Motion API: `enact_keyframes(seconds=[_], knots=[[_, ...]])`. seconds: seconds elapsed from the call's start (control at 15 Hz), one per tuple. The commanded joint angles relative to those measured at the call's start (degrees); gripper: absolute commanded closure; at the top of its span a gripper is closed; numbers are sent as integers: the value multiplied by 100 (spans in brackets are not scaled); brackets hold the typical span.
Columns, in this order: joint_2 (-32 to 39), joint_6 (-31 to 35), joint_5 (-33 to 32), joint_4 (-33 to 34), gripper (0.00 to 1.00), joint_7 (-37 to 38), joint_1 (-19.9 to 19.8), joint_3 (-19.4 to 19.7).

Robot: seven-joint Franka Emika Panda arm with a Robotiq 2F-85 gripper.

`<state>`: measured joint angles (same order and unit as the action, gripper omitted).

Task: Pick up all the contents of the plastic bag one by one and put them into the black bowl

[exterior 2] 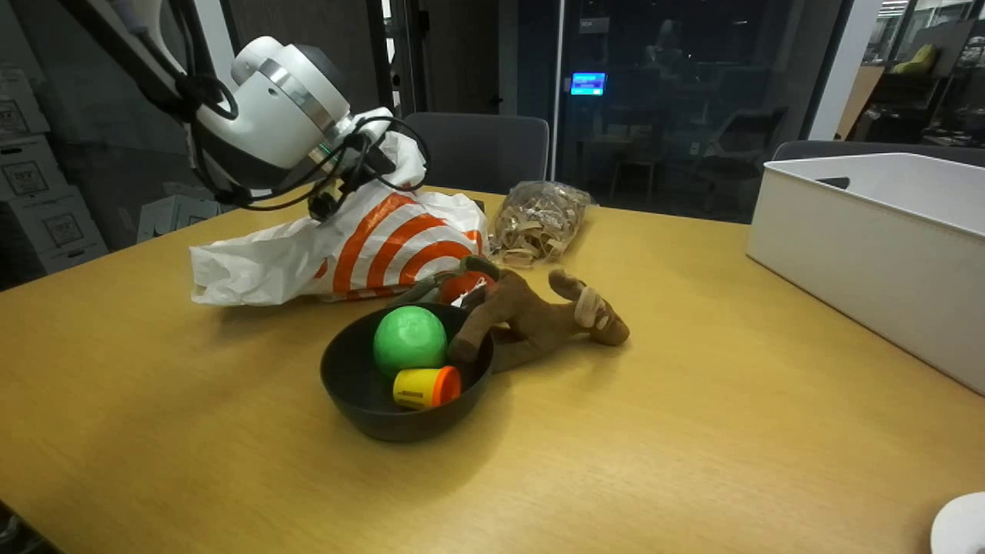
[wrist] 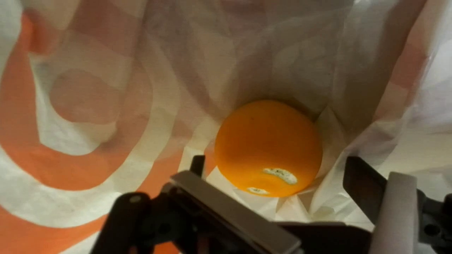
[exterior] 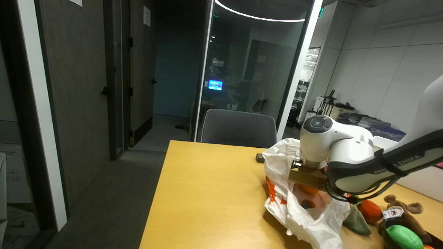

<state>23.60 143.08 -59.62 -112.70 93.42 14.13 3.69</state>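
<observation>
The white plastic bag (exterior: 277, 173) with orange print lies on the table and also shows in an exterior view (exterior 2: 262, 265). In the wrist view, an orange ball (wrist: 265, 141) with pale scuffs rests inside the bag. My gripper (wrist: 277, 165) is open, its fingertips on either side of the ball's lower part, with gaps at both sides. The bag and arm hide the gripper in the second exterior view. The black bowl (exterior 2: 408, 427) holds a green ball (exterior 2: 410, 338) and a yellow tub with orange lid (exterior 2: 419, 388). A brown plush toy (exterior 2: 539, 319) hangs over its rim.
A red item (exterior: 370, 211) with green parts lies between bag and bowl. A clear bag of beige pieces (exterior 2: 539, 223) stands beside the plastic bag. A white bin (exterior 2: 862, 254) stands at the side. A small dark block (exterior: 259, 158) lies at the table's far edge.
</observation>
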Motion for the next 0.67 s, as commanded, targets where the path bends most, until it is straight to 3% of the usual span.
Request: enact_keyframes(seconds=[0.0, 0.13, 0.2, 0.27, 0.4, 0.6], knots=[[177, -20, -14, 178, 0, 61, -166, -123], [256, -19, 105, 208, 0, 0, -267, -114], [280, -24, 116, 222, 25, -27, -317, -91], [296, -28, 118, 234, 25, -28, -359, -78], [277, -16, 104, 237, 42, -35, -437, -65], [127, 133, 209, 130, 47, -234, -565, -158]])
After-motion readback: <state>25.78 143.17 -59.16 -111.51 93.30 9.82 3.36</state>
